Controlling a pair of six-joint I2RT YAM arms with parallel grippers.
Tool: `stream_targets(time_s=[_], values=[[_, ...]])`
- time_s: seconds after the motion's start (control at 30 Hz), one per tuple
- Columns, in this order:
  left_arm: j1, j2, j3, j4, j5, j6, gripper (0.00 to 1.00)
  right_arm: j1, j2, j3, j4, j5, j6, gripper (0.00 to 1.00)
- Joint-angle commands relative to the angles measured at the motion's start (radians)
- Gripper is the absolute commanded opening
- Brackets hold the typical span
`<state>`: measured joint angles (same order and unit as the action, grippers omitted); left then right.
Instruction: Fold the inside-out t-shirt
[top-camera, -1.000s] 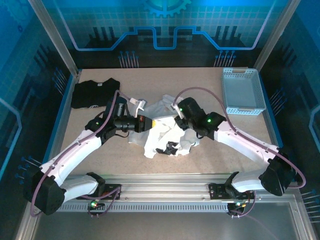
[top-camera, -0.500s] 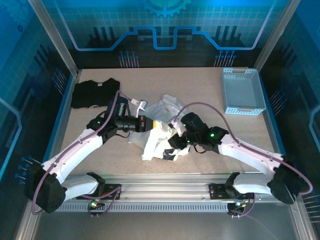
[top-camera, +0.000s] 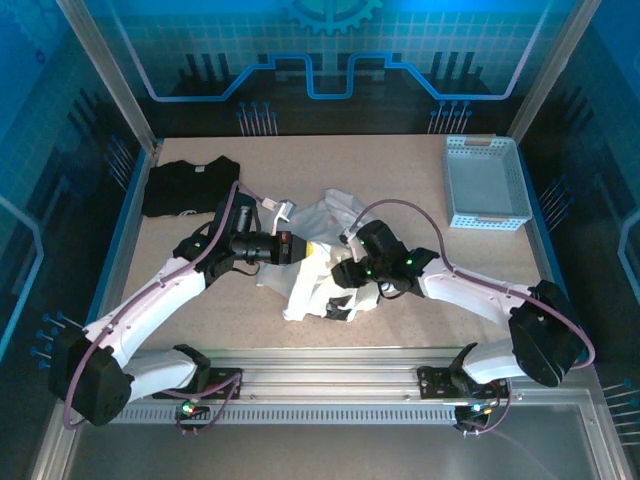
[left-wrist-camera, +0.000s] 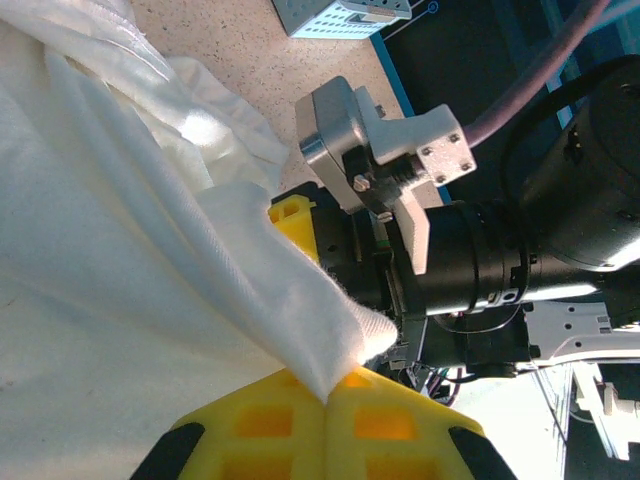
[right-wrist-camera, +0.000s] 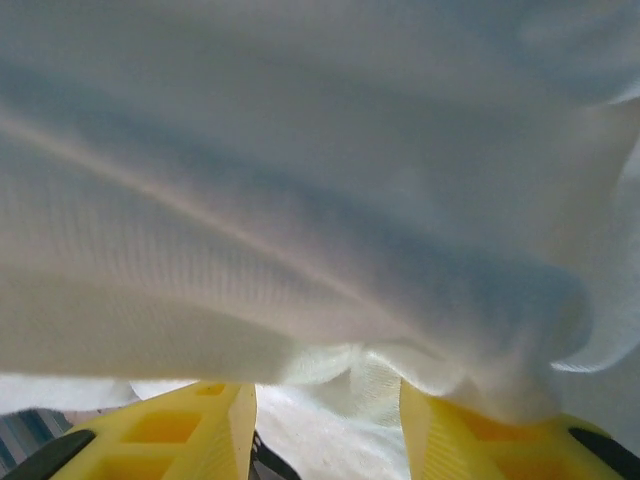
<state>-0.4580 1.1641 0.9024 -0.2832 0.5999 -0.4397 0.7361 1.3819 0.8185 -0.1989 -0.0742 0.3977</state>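
**Two arms, two shirts, one basket: white tee bunched at mid-table**

Two garments are counted on the table (top-camera: 420, 300). The inside-out t-shirt (top-camera: 322, 222), white and thin, is seen crumpled in a loose, irregular heap at the centre, between the two arms. A black t-shirt (top-camera: 188, 186) is laid folded into a flat, neat shape at the far left corner, well apart from the white one. One basket (top-camera: 486, 183) is spotted at the far right: pale blue, rectangular, shallow, its walls perforated in a grid. The tabletop is shown as a speckled beige surface.

Now to the grippers, two of them, each with two blocky yellow fingers with square recesses. The left gripper (left-wrist-camera: 325, 395) is brought right up to the heap's left side, and in its wrist view the two fingers (left-wrist-camera: 265, 425) are pressed together with a fold of the soft, faintly fuzzy white cloth pinched between their tips; broad smooth folds are spread away to the left.

The right gripper (right-wrist-camera: 325, 400) is buried in the heap's near right side. Its fingers (right-wrist-camera: 190, 430) are held partway apart, and a sagging sheet of fine-weave fabric is draped over them, with a small bunch hanging into the gap. Whether that bunch is actually gripped cannot be told.
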Motion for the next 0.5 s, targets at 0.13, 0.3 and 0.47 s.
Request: stream_targets(time_s=[0.13, 0.3, 0.47], values=[[0.006, -0.005, 0.017, 0.009, 0.03, 0.0, 0.0, -0.012, 0.063, 0.006, 0.132, -0.09, 0.03, 0.41], [0.005, -0.007, 0.016, 0.003, 0.026, 0.004, 0.0, -0.015, 0.099, 0.026, 0.159, -0.107, 0.03, 0.33], [0.006, -0.007, 0.013, -0.003, 0.009, 0.006, 0.0, -0.022, 0.092, 0.027, 0.17, -0.116, 0.024, 0.16]])
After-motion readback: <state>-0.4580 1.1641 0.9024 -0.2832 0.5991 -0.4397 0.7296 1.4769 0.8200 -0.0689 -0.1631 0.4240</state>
